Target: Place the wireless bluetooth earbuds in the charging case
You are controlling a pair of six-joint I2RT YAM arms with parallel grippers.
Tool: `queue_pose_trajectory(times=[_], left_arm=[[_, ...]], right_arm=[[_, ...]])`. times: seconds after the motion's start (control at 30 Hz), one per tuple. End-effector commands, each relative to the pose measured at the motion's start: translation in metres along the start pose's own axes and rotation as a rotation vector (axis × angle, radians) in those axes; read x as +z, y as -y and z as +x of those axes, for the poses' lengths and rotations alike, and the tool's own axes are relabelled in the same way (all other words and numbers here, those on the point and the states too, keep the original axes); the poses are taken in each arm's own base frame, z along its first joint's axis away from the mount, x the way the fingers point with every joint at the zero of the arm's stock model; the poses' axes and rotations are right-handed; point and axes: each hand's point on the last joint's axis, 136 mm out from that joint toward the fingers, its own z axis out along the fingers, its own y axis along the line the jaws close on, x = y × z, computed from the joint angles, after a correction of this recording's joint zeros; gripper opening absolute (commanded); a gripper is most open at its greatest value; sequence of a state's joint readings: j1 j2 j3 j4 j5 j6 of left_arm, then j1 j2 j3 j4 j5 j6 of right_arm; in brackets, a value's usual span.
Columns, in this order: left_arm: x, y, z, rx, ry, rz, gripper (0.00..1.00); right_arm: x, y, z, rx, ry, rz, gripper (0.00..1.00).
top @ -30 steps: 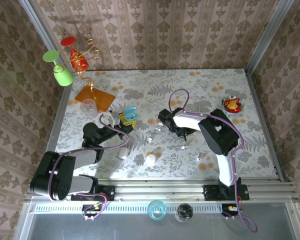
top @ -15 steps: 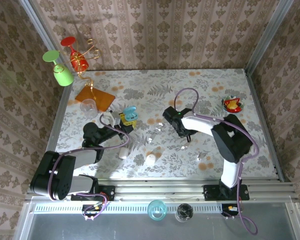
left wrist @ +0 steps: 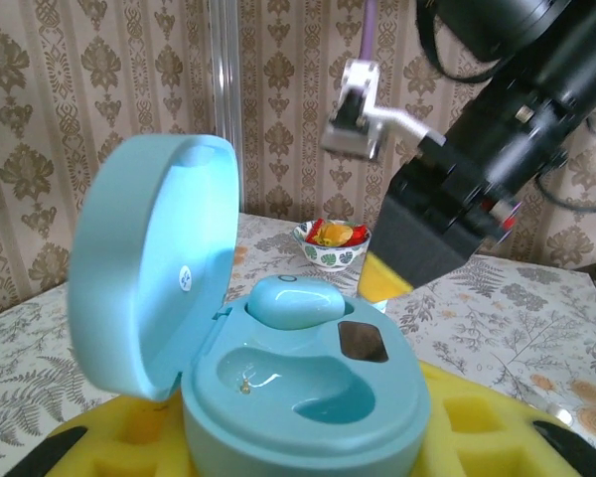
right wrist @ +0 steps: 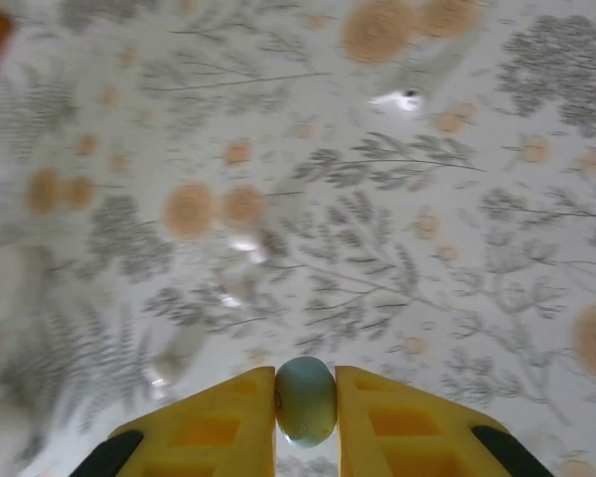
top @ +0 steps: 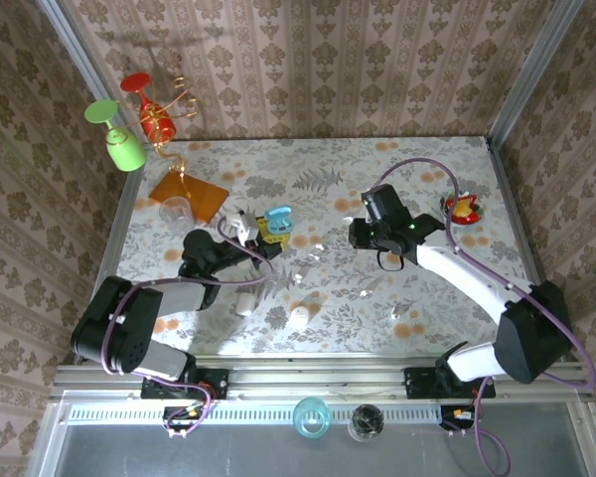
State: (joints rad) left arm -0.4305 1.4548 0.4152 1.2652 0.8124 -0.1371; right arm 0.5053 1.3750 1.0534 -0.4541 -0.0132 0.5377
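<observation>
Earbud pinched in right pincer; left pincer clamps open charging case

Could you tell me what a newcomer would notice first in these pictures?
The open teal charging case, clamped in the left gripper left of centre, with one earbud seated and the other slot empty. Next, the right gripper shut on a second teal earbud, above the floral table.

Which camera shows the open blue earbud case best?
Left wrist view: the rounded teal plastic charging case is close up, lid raised, one teal earbud seated, one slot empty. In the top view it is a small shape at the left gripper.
</observation>
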Motion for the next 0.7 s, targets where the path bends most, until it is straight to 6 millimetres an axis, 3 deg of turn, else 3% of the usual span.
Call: queue_pose_trajectory(times=[0.0, 0.07, 0.1, 0.33, 0.67], left_arm=[[0.011, -0.005, -0.011, 0.090, 0.031, -0.010, 0.26], [0.014, -0.013, -0.008, 0.109, 0.027, -0.031, 0.26], [0.021, -0.004, -0.007, 0.115, 0.027, -0.005, 0.26], [0.046, -0.004, -0.003, 0.160, 0.028, 0.036, 0.26], [0.066, 0.002, 0.002, 0.168, 0.029, 0.079, 0.25]], right_arm=[[-0.030, -0.041, -0.017, 0.021, 0.043, -0.210, 0.21], [-0.042, -0.052, -0.025, 0.033, 0.073, -0.265, 0.21], [-0.046, -0.056, -0.028, 0.035, 0.083, -0.285, 0.21], [-0.071, -0.089, -0.042, 0.044, 0.114, -0.448, 0.21], [-0.076, -0.124, -0.045, -0.007, 0.101, -0.523, 0.21]])
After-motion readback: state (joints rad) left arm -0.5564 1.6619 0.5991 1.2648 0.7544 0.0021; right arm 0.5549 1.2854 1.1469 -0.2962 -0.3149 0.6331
